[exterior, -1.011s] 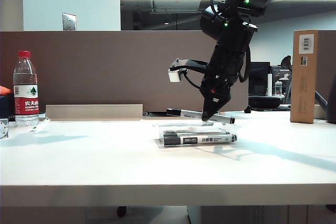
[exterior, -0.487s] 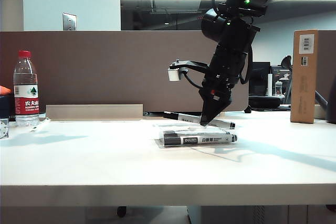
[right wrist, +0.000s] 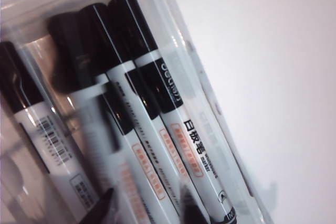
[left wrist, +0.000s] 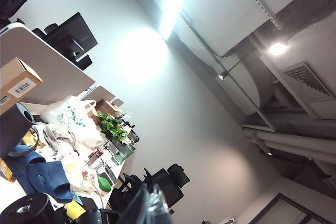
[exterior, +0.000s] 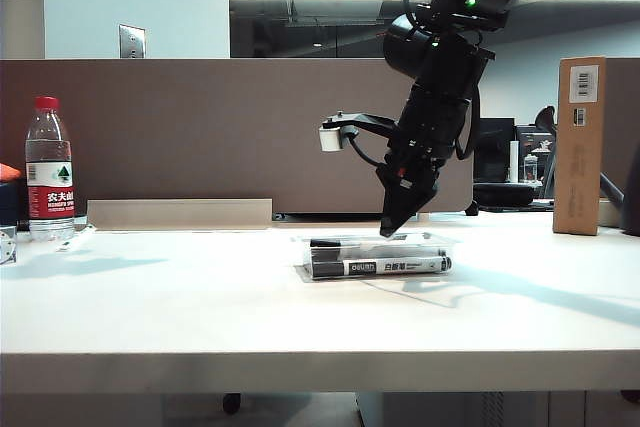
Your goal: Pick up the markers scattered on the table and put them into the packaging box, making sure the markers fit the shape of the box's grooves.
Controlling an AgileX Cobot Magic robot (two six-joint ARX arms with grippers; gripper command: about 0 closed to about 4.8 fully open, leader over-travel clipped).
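Observation:
Several markers (right wrist: 157,103) with white barrels and black caps lie side by side in the grooves of the clear packaging box (right wrist: 223,129). In the exterior view the box (exterior: 301,271) sits mid-table with the markers (exterior: 378,266) inside. My right gripper (exterior: 392,225) hangs just above the box's far side, pointing down. Close up, the right gripper (right wrist: 149,209) is open, its dark fingertips (right wrist: 105,203) apart over the markers and holding nothing. My left gripper (left wrist: 149,207) is shut and empty, pointing up at a ceiling, and does not show in the exterior view.
A water bottle (exterior: 48,167) stands at the table's (exterior: 150,307) far left. A tall brown cardboard box (exterior: 581,145) stands at the back right. A low grey ledge (exterior: 180,213) runs along the partition behind.
The marker held at the right gripper's tip has dropped into the box beside the others. The right gripper has opened and stays just above the box.

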